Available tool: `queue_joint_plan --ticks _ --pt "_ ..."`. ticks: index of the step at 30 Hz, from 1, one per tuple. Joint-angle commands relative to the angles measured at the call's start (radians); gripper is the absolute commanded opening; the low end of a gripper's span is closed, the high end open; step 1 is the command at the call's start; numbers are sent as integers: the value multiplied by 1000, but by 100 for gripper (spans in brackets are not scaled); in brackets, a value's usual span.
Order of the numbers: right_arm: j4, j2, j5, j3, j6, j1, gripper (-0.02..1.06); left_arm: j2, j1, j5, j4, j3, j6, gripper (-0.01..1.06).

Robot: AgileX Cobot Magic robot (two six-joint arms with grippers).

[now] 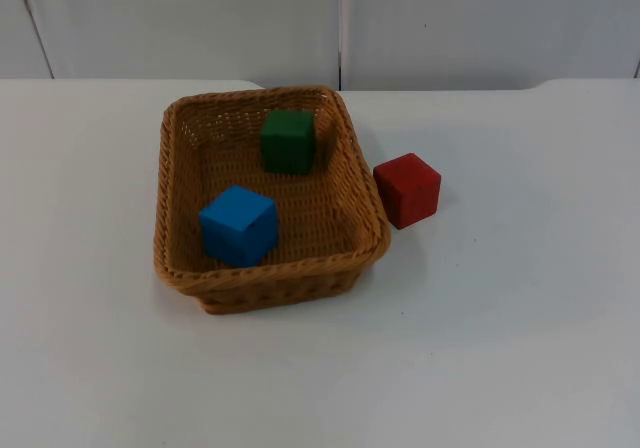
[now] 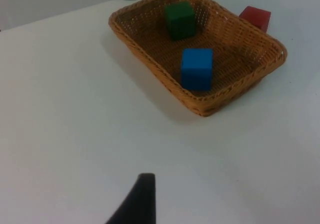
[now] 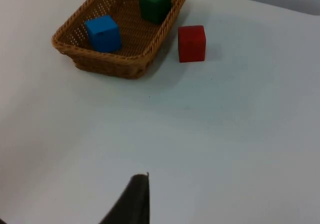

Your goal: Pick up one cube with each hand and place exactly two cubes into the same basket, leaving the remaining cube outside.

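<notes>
1. Basket [image 1: 178, 168] sits mid-table, holding two cubes: green [image 1: 289, 141] toward the far wall, blue [image 1: 238, 225] near the front rim
2. Red [image 1: 407, 190] stands on the table just beside the basket's right wall, outside it; I can't tell if it touches the weave
3. Judging by that layout, the job looks done: two in, one out, which is what the task asks for
4. L gripper [image 2: 141, 199] hangs well back from the basket over bare table, on the basket's left side; one black fingertip is in sight, so whether it's open or closed I cannot tell. It grips nothing that I can see
5. R gripper [image 3: 136, 196] likewise sits well clear, on the red cube's side, w/ one fingertip visible; open or closed, can't tell
6. Both arms look parked (probably pulled away so as not to knock anything)
7. Basket is a shallow rectangle, long axis running roughly near-to-far, turned a bit off square to the table edge
8. Cubes have no long axis; blue and red sit twisted relative to the basket walls, green nearer square
</notes>
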Motion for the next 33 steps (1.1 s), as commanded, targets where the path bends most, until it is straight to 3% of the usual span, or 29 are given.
queue_joint_plan --ticks 1,33 --pt "0 -3 -4 1 -7 -3 105 -2 -5 -12 0 6 -5 105" --pt "0 -3 -4 1 -5 -3 105 -2 -5 -12 0 6 -5 105"
